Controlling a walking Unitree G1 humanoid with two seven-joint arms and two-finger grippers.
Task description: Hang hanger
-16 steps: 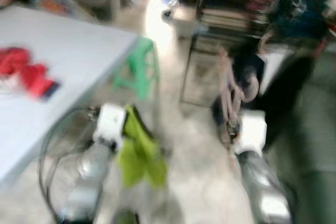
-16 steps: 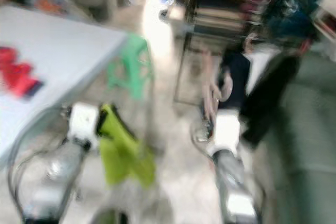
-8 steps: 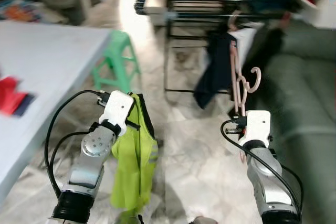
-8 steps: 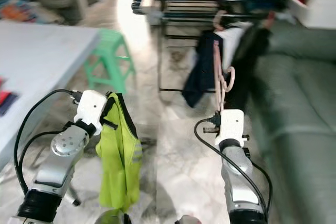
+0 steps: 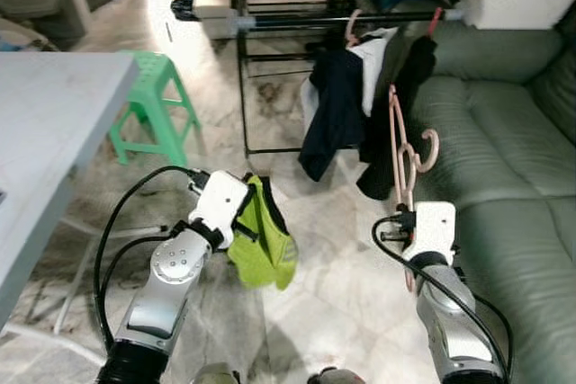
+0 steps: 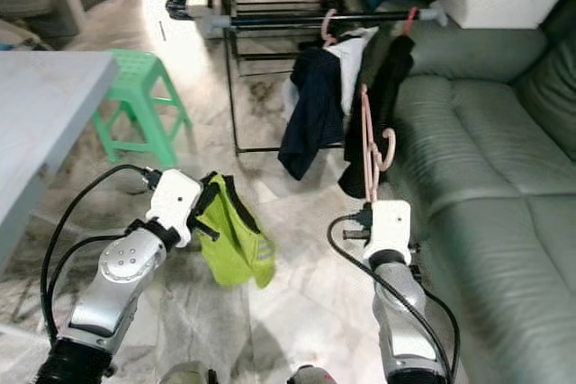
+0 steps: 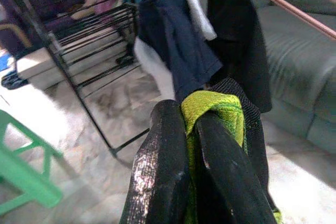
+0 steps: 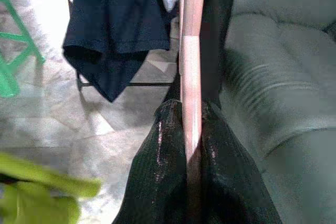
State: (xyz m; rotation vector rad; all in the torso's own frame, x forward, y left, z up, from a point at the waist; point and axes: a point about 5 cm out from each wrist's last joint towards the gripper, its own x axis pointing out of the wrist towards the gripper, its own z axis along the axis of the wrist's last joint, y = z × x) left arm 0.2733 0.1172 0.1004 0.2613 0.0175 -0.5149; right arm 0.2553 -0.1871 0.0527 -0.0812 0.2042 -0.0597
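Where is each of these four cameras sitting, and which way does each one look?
Left eye and right eye views: on the head, looking forward and down at the drying rack, sofa and both silver arms.
Left wrist view: on the left arm, along the left gripper shut on the green vest, toward the rack.
Right wrist view: on the right arm, along the right gripper shut on the pink hanger.
Shared: the dark hanging clothes.

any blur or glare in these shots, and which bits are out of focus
Left eye view: sharp overall, with bright glare on the floor by the drying rack. Left wrist view: the left gripper and green garment are crisp, the rack behind is soft. Right wrist view: the pink hanger is clear, while the green garment at the frame edge is smeared.
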